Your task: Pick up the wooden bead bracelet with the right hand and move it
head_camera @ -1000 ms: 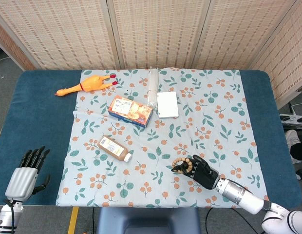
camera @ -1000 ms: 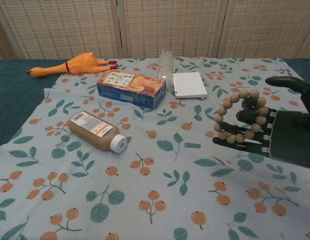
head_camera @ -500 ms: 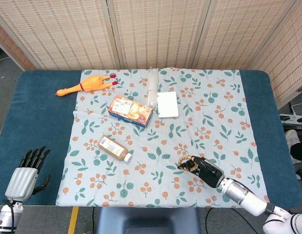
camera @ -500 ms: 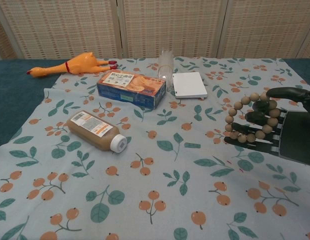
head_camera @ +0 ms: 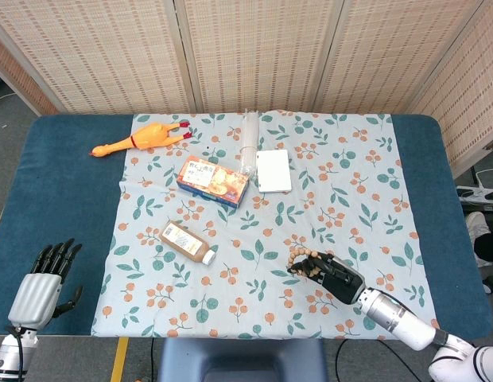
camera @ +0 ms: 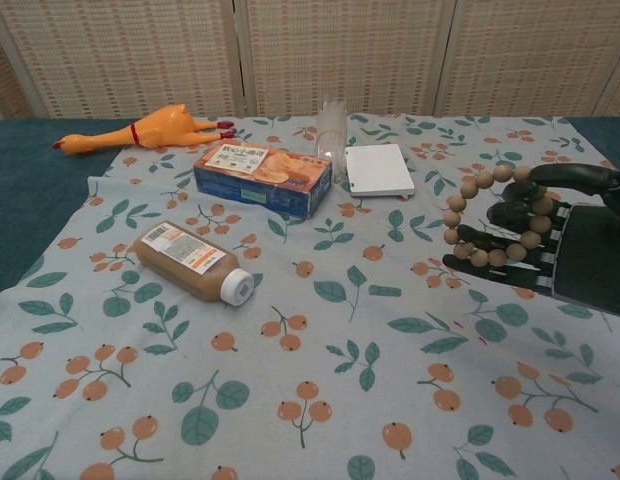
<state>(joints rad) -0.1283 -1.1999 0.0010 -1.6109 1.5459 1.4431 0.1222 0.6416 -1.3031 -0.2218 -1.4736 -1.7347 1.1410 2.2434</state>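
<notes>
The wooden bead bracelet (camera: 477,218) is a ring of round tan beads, looped over the dark fingers of my right hand (camera: 550,238) and lifted clear of the floral cloth at the right. In the head view the bracelet (head_camera: 299,261) hangs from my right hand (head_camera: 334,274) near the table's front edge, right of centre. My left hand (head_camera: 41,286) rests at the front left corner with its fingers spread and nothing in them; the chest view does not show it.
On the cloth (head_camera: 350,183) lie a brown bottle with a white cap (camera: 195,262), a blue snack box (camera: 262,178), a white flat box (camera: 378,169), a clear tube (camera: 332,122) and a rubber chicken (camera: 140,130). Woven screens stand behind the table.
My right hand with the bracelet shifted right and down toward the front edge, then came back a little to the left and rose slightly. The left hand stayed put.
</notes>
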